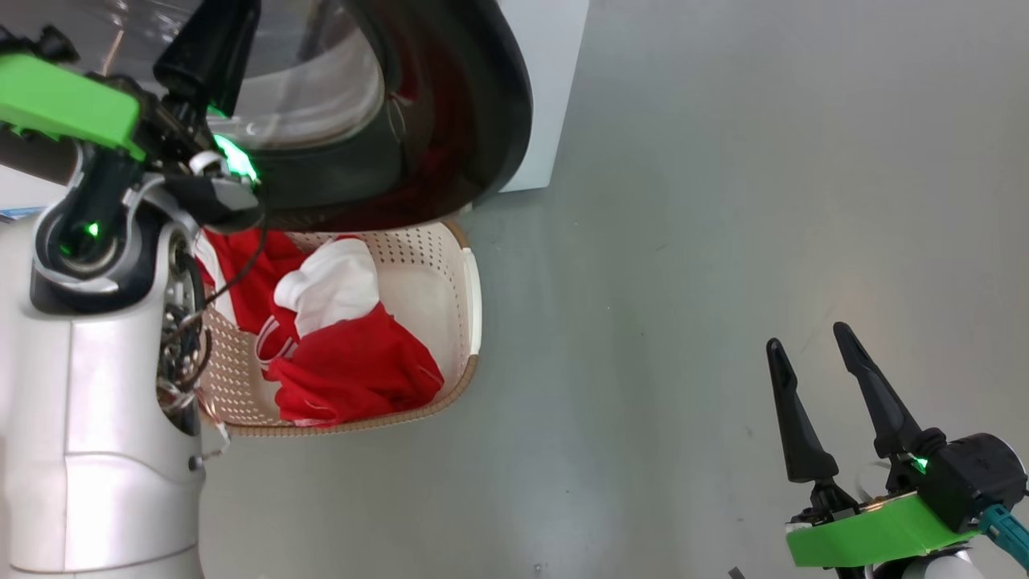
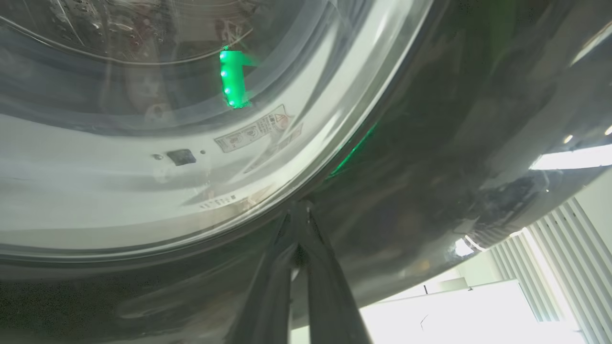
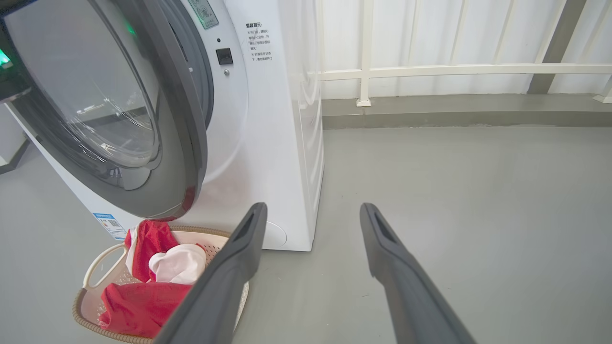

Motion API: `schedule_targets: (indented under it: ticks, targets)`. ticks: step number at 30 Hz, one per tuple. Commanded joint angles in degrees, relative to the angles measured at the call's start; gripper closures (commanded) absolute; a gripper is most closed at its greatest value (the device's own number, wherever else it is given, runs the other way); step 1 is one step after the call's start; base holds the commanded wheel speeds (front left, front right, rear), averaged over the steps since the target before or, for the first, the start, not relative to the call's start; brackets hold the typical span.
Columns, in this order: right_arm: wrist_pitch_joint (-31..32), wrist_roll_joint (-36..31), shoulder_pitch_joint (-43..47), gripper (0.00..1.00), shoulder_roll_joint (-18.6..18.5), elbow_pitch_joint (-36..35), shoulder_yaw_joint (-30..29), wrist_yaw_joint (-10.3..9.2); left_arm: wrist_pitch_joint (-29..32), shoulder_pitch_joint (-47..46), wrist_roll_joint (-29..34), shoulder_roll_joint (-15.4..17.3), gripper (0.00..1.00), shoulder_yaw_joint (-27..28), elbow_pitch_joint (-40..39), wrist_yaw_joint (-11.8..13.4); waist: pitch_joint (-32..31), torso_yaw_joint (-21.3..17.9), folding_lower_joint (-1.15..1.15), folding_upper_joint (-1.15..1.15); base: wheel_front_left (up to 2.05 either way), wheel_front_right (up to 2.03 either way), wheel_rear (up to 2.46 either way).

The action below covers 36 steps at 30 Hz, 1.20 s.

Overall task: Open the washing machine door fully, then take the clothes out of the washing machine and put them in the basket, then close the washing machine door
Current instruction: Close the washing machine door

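Since the clothes (image 1: 354,362) lie heaped in the basket (image 1: 474,297), which stands on the floor (image 1: 723,201) just before the washing machine (image 3: 267,143), the step in hand looks to be the closing. Nearest, the right gripper (image 1: 808,338) hangs over bare floor well apart from everything, fingers spread wide and empty. The left gripper (image 2: 299,210) is clenched, its two fingers pressed together with nothing between them, tips set against the washing machine door (image 1: 474,121) where the glossy black rim meets the glass bowl. Beyond, the door stands swung well out from the machine's white front, its lower edge over the basket. To do this well, I judge the push should sit on the rim rather than the glass, follow the door's arc round its hinge instead of driving straight ahead, and end only when the latch catches. A red fold standing proud of the basket could snag the passing rim; the heap looks low enough.
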Motion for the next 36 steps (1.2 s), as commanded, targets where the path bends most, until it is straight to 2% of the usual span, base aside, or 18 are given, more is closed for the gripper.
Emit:
schedule_targets:
  ticks: [1, 23, 36]
  targets:
    - [-0.37, -0.43, -1.85, 0.0, -0.71, -1.48, 1.37, 0.36, -0.17, -2.36, 0.57, 1.95, 1.0, 1.04, -0.83, -1.1, 0.75, -0.52, 0.0, 0.0, 0.0, 0.0, 0.0]
    - [-0.37, 0.22, -3.38, 0.0, -0.71, -1.21, 2.18, 0.36, -0.97, -7.57, 1.79, 3.18, 1.0, 1.72, 5.18, -3.69, 3.1, -3.11, 0.0, 0.0, 0.0, 0.0, 0.0]
    - [-0.37, 0.56, -3.2, 0.0, -0.71, -0.54, 1.83, 0.36, 0.18, -4.4, 1.65, 2.63, 1.0, 0.88, 4.28, -4.6, 1.31, -1.54, 0.0, 0.0, 0.0, 0.0, 0.0]
